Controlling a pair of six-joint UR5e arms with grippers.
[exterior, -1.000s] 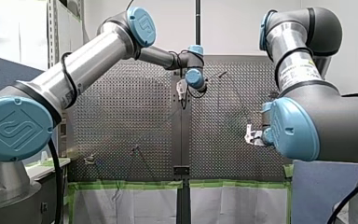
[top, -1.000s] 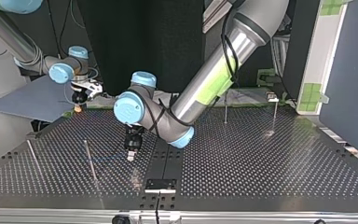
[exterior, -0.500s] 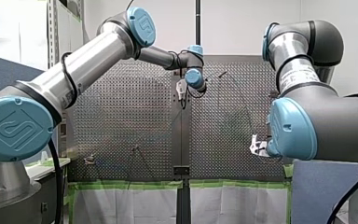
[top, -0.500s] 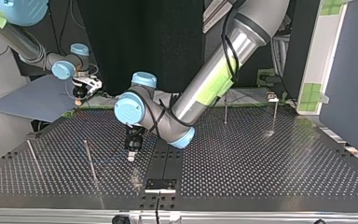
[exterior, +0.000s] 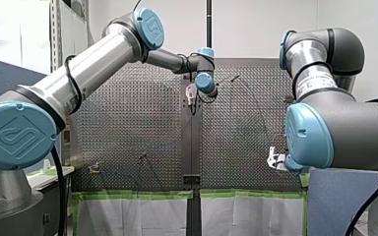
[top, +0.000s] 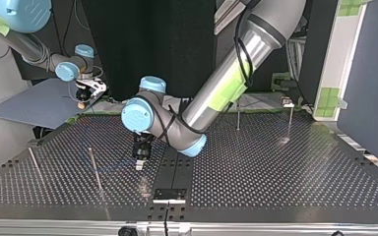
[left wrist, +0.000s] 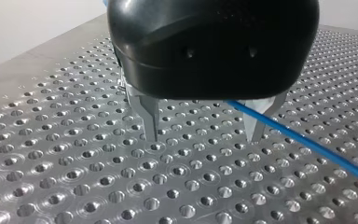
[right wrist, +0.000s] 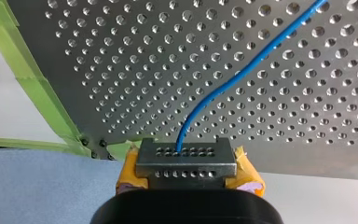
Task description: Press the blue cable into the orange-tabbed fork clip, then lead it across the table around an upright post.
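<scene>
Drawn further back, my right gripper (top: 81,102) is clamped on the blue cable (right wrist: 242,70); my left gripper (left wrist: 203,137) is shown spread, seemingly empty, by its wrist view.

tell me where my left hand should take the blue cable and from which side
Probably take the blue cable on its straight stretch beside the left hand, coming from above with fingers set across its line: it is thin and runs low over the table.
</scene>
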